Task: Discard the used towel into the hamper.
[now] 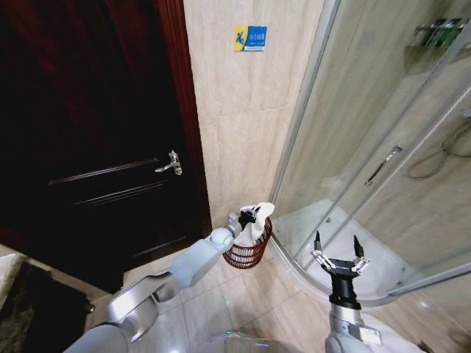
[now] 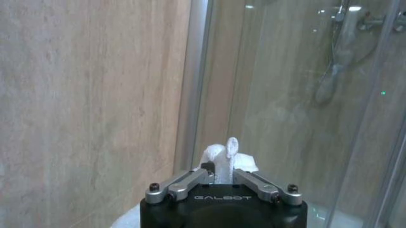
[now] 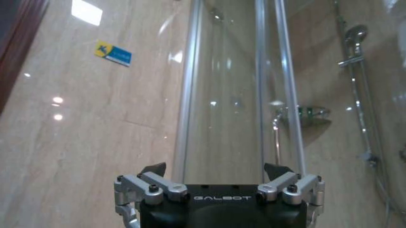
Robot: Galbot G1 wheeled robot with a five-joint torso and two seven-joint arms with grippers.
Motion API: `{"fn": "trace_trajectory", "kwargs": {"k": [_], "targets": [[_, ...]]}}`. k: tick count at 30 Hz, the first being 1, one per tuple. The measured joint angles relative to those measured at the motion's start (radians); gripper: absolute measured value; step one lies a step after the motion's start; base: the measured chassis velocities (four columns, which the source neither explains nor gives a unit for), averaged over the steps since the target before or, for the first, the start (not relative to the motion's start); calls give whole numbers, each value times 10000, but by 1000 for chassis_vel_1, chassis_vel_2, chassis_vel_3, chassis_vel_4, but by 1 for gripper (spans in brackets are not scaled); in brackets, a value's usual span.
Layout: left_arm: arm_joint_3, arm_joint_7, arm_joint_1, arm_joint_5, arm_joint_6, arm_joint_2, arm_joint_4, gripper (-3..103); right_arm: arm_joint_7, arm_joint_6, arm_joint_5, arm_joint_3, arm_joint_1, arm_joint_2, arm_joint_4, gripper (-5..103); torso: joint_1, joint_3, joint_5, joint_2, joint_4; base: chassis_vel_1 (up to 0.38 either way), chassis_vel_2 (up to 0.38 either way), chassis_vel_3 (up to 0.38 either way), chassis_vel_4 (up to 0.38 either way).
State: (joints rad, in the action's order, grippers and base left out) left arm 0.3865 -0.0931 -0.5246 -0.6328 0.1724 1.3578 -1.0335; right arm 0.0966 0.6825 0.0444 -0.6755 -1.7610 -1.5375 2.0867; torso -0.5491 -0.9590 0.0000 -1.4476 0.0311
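Note:
The hamper, a small round dark red wire basket, stands on the floor against the tiled wall, between the door and the shower. My left gripper hovers just above its rim, shut on the white towel. The towel hangs down from the fingers into the basket's mouth. The left wrist view shows the left gripper pinching a bunched fold of the towel that sticks up between the fingers. Farther right, my right gripper is held upright in front of the shower glass, open and holding nothing, as the right wrist view also shows.
A dark wooden door with a metal handle is to the left of the hamper. A curved glass shower enclosure with a raised sill bounds the right. Tiled floor lies open in front.

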Motion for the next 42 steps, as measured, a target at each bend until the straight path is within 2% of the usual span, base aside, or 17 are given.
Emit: {"fn": "trace_trajectory", "kwargs": {"k": [3,10,17,21,26,29,32,33,35,36,38,40,42], "targets": [[-12,1,-45,27,-6,9,55,2,184,541,-74,-50,229,-23,-76,100,0,0,1,0,0,0,0,0,0],[-20,49,-83,-1,-90,-5,181,2,123,1067,-457,-93,310,-20,-154,100,0,0,-1,0,0,0,0,0,0],[18,190,15,-188,-386,-6,320,2,116,1033,-456,-23,239,-43,-21,100,0,0,1,0,0,0,0,0,0],[13,226,49,-200,-439,2,354,2,77,729,-449,-61,73,31,336,100,0,0,0,0,0,0,0,0,0],[-2,413,63,-216,-746,-22,269,2,-337,-304,-45,-91,-394,367,1161,100,1,0,-1,0,-1,0,0,0,0],[29,433,105,-222,-804,-41,254,2,-296,-738,204,-32,-434,455,1475,100,0,0,2,0,0,0,0,0,0],[106,509,194,-235,-947,-58,219,2,-76,-1862,497,-11,-517,473,2129,100,0,0,1,0,0,0,0,0,0],[106,509,194,-235,-947,-58,219,2,-76,-1862,497,-11,-517,473,2129,100,0,0,1,0,0,0,0,0,0],[126,560,241,-240,-1047,-51,227,2,-140,-2365,1026,-13,-661,623,2420,100,0,0,-1,0,0,0,0,0,0],[126,560,241,-240,-1047,-51,227,2,-140,-2365,1026,-13,-661,623,2420,100,0,0,-1,0,0,0,0,0,0],[201,562,279,-240,-1094,-80,261,2,-167,-3078,1605,-154,-859,851,2742,100,0,0,1,0,0,0,0,0,0],[196,563,291,-216,-1103,-38,355,2,-287,-3591,1540,-345,-1057,906,2876,100,0,0,0,0,1,0,0,0,0],[175,563,302,-194,-1103,20,431,2,-334,-3725,1376,-286,-1169,842,2894,100,0,0,-2,0,0,0,0,0,0]]}}
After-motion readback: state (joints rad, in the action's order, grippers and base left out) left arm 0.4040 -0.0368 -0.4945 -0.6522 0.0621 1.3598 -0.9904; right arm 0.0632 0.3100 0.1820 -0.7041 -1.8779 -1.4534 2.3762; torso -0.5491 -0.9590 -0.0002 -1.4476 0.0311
